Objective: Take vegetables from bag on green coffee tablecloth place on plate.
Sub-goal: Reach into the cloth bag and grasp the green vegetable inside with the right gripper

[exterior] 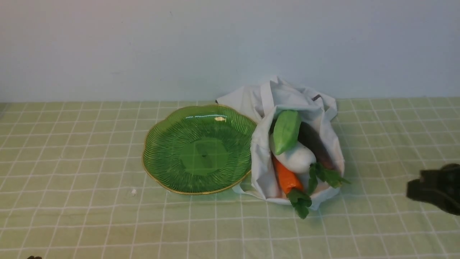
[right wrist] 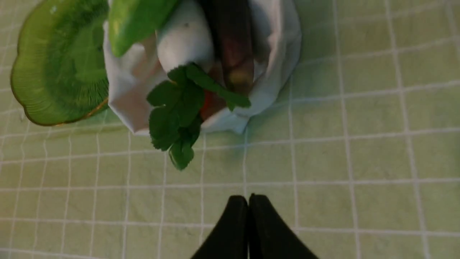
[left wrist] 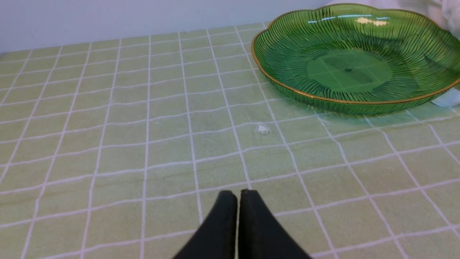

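Black and pressed shut on nothing, the left pincer (left wrist: 237, 197) hangs over the checked tablecloth (exterior: 90, 223). Ahead of it and to its right sits the ribbed green glass plate (exterior: 161, 144), bare, its far edge touching the white cloth bag (exterior: 260, 169). The bag lies slumped with its mouth turned toward the right pincer (right wrist: 248, 201), which is likewise closed and empty, with bare cloth between it and the carrot (exterior: 286, 178) leaves. Beyond those leaves lie a white radish (exterior: 296, 158), a green gourd (exterior: 286, 131) on top, and a dark eggplant (exterior: 312, 140) on the side nearer this pincer. All four look light, stiff and smooth, so probably slippery. The gourd, uppermost and clear of the cloth, seems best taken across its thick middle.
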`<move>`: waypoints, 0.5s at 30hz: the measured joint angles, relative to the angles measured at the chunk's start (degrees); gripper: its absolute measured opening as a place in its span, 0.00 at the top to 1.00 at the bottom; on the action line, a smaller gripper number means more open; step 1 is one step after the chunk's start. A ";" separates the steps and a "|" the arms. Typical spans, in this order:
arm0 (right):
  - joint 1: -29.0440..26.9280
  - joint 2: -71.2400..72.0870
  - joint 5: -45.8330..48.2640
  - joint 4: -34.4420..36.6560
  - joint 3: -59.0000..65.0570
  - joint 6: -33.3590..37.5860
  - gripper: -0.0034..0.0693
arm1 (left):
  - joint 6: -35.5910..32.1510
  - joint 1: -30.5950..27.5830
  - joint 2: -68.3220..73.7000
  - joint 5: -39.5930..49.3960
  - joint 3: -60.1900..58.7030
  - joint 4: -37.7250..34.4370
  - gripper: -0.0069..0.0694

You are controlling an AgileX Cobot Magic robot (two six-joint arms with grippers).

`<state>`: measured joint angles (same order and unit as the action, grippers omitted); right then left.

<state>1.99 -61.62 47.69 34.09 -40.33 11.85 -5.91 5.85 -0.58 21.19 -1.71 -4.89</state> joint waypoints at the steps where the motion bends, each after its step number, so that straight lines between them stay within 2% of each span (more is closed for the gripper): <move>1: 0.35 -5.43 0.28 2.99 -1.98 2.78 0.92 | 0.00 0.00 0.00 0.00 0.00 0.00 0.92; 3: 1.20 -10.50 0.72 5.62 -4.81 5.29 0.88 | 0.00 0.00 0.00 0.00 0.00 0.00 0.92; 5: 4.30 -19.57 2.27 8.84 -10.61 7.96 0.78 | 0.00 0.00 0.00 0.00 0.00 0.00 0.92; 6: 4.56 -20.19 2.54 8.97 -11.64 8.08 0.77 | 0.00 0.00 0.00 0.00 0.00 0.00 0.92; 10: 9.79 -31.55 4.85 9.61 -23.34 8.51 0.56 | 0.00 0.00 0.00 0.00 0.00 0.00 0.92; 15: 12.43 -39.95 5.54 7.94 -33.12 6.65 0.38 | 0.00 0.00 0.00 0.00 0.00 0.05 0.92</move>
<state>14.42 -101.57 53.24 42.03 -73.45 18.49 -5.91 5.85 -0.58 21.19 -1.71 -4.84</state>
